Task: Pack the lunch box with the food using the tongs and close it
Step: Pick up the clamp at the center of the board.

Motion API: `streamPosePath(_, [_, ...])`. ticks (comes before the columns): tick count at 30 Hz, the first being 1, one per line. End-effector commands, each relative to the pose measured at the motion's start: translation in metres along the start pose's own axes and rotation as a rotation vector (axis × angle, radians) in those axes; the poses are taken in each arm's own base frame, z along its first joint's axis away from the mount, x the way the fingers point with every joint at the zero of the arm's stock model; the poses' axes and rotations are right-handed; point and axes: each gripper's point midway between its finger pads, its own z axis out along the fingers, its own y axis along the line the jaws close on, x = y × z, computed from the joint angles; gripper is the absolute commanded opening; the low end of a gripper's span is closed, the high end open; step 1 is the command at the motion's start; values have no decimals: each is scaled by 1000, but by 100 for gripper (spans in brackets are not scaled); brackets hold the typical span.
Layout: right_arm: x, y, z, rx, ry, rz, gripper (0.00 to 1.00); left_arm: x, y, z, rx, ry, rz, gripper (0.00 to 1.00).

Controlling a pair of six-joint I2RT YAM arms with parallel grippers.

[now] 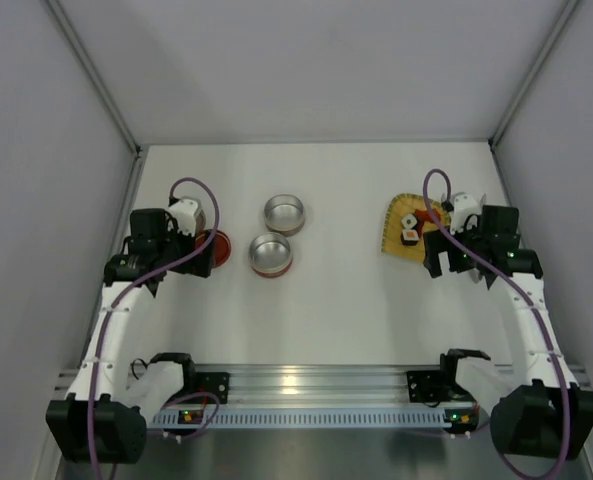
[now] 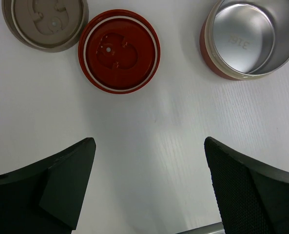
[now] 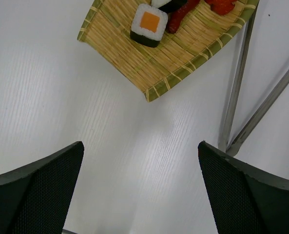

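Observation:
The lunch box is two open round steel bowls, one red-sided and one grey-sided. Its red lid and beige lid lie upside down on the table. My left gripper hangs open just short of the lids, holding nothing. Sushi pieces and a red piece rest on the yellow woven tray. The silvery tongs lie right of the tray. Above bare table below the tray, my right gripper stands open and empty.
White walls enclose the table on three sides. An aluminium rail with both arm bases runs along the near edge. Purple cables loop over each wrist.

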Motion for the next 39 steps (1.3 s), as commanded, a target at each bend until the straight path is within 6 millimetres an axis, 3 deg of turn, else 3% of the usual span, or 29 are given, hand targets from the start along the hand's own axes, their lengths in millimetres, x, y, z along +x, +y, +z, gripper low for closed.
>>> streamPosePath(1, [-11,-7,-6,16,-6,13,99,-24,1,-18,-20,-103,32,98])
streamPosePath(6, [-3,-30,-5,24,46,102,99,-26,3,-22,-29,-102,61,98])
streamPosePath(9, [7,-60,-10,83,80,151,99,-24,7,-20,-45,-85,68,98])
streamPosePath(12, [31,-97,-15,159,170,216,99,-24,6,-20,-35,-88,80,98])
streamPosePath(16, [51,-122,-16,177,266,237,99,-25,4,-14,-16,-85,87,98])
streamPosePath(23, [75,-136,-3,146,427,263,99,-25,4,1,9,-64,122,98])
streamPosePath(30, [92,-140,28,109,488,312,100,-25,10,13,-4,-80,172,98])
streamPosePath(39, [73,-139,74,162,444,268,99,-14,16,38,-12,-44,165,98])
